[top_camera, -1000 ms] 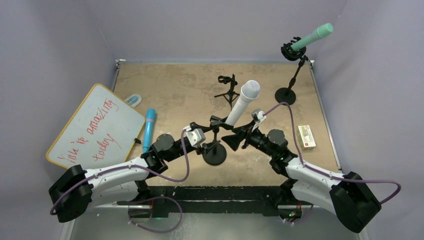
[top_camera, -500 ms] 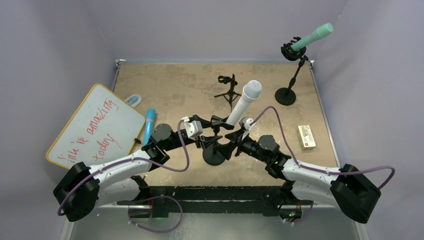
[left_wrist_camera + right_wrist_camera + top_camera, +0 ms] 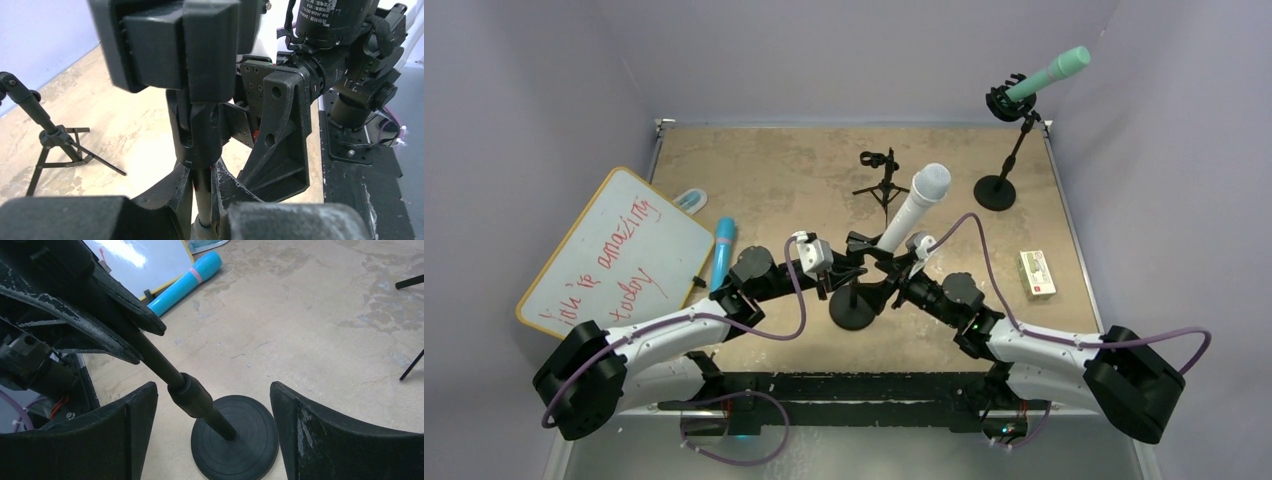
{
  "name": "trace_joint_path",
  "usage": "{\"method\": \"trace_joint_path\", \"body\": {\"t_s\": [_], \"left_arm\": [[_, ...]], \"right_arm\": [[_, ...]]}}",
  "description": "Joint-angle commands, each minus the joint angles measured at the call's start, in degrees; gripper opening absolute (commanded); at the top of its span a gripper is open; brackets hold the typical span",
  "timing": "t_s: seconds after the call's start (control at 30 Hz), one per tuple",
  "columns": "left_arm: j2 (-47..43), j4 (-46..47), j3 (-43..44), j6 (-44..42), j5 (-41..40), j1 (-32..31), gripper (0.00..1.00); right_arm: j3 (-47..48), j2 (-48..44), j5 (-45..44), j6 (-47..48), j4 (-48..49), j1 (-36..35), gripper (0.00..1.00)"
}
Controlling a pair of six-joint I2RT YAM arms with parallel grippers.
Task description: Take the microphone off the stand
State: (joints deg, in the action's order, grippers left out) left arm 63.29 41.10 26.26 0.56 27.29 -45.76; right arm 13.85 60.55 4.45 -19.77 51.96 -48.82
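Observation:
The white microphone [image 3: 911, 205] leans up and to the right in the clip of the black stand [image 3: 853, 312] at the table's centre. My left gripper [image 3: 839, 277] comes from the left and is shut on the stand's thin pole [image 3: 202, 185], which is pinched between both jaws just under the clip joint. My right gripper [image 3: 889, 285] reaches in from the right and is open. Its fingers [image 3: 300, 430] straddle the lower pole [image 3: 197, 400] above the round base [image 3: 245, 440] without touching it. The wrist views do not show the microphone.
A blue microphone [image 3: 722, 258] lies beside a whiteboard [image 3: 614, 250] on the left. A small empty tripod [image 3: 882, 180] stands behind the centre stand. A green microphone [image 3: 1049, 73] sits on a tall stand at the back right. A small box [image 3: 1036, 272] lies on the right.
My left gripper has closed onto the stand's pole. My right gripper moved slightly left, with its open fingers around the pole. The white microphone shifted slightly.

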Motion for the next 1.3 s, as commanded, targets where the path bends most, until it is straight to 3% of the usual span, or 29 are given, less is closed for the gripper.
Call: {"method": "trace_joint_path", "body": {"t_s": [0.0,0.5,0.73,0.93,1.03,1.13,1.27], "left_arm": [[0.21,1.99,1.93,1.31,-2.32,0.23,0.02],[-1.22,-1.55,1.30,4.78,-7.51,0.12,0.00],[-0.95,-1.97,1.54,4.12,-7.29,0.08,0.00],[-0.36,-2.43,2.35,4.10,-7.08,0.12,0.00],[-0.14,-2.34,2.25,4.01,-7.32,0.08,0.00],[-0.30,-2.51,2.36,4.10,-7.91,0.09,0.00],[-0.47,-2.36,2.34,5.69,-10.10,0.07,0.00]], "right_arm": [[-0.61,-0.24,-1.74,3.73,3.76,-0.53,0.84],[-3.18,3.80,-3.90,8.76,12.32,-0.91,0.83],[0.62,11.38,-3.05,11.89,15.45,-1.31,0.82],[3.21,17.73,-2.75,15.26,17.88,-2.43,0.74],[4.22,18.47,-3.81,15.70,18.10,-2.95,0.63],[3.90,19.16,-5.60,16.19,19.18,-3.61,0.41],[3.50,19.57,-9.55,15.91,19.32,-5.19,0.18]]}}
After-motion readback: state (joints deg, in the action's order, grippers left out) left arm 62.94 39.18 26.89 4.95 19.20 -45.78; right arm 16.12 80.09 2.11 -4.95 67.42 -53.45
